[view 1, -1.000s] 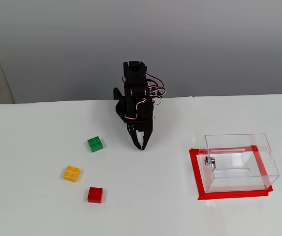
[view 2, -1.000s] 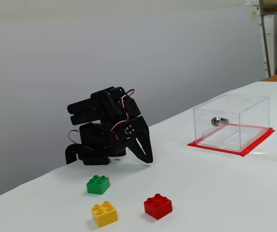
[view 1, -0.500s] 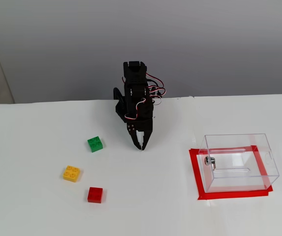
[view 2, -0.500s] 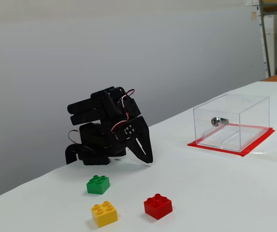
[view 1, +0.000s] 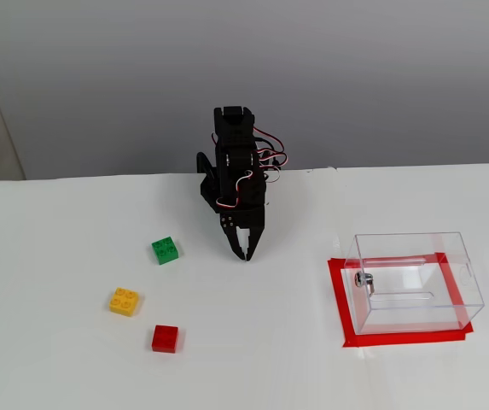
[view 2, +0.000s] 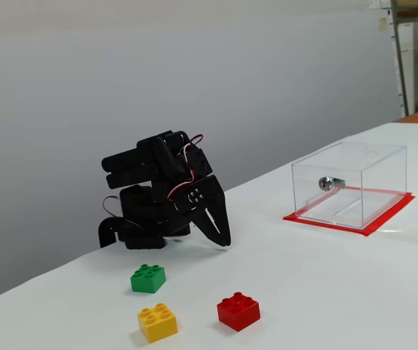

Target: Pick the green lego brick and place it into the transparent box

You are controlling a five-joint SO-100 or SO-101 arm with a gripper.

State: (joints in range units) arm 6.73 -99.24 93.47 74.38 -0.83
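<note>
While the black arm [view 1: 235,166] sits folded low over its base, its gripper [view 1: 246,254] points down toward the white table [view 1: 56,359] with the two fingers pressed together at their tips and nothing between them; in the other fixed view the same gripper [view 2: 222,239] has its tips at or just above the tabletop, though contact cannot be told. Left of the gripper in the first fixed view lies the green lego brick [view 1: 165,250], flat on the table with studs up, near the fingers but apart from them; in the other view the brick [view 2: 148,278] sits in front of the arm's base. Beyond it, nearer the camera, lie a yellow brick [view 1: 125,301] and a red brick [view 1: 165,338], each apart from the others. At the right of the table stands the transparent box [view 1: 415,282], upright on a frame of red tape [view 1: 340,299], with a small metal knob [view 1: 364,279] on its wall beside a slot. It stands well apart from the three bricks.
</note>
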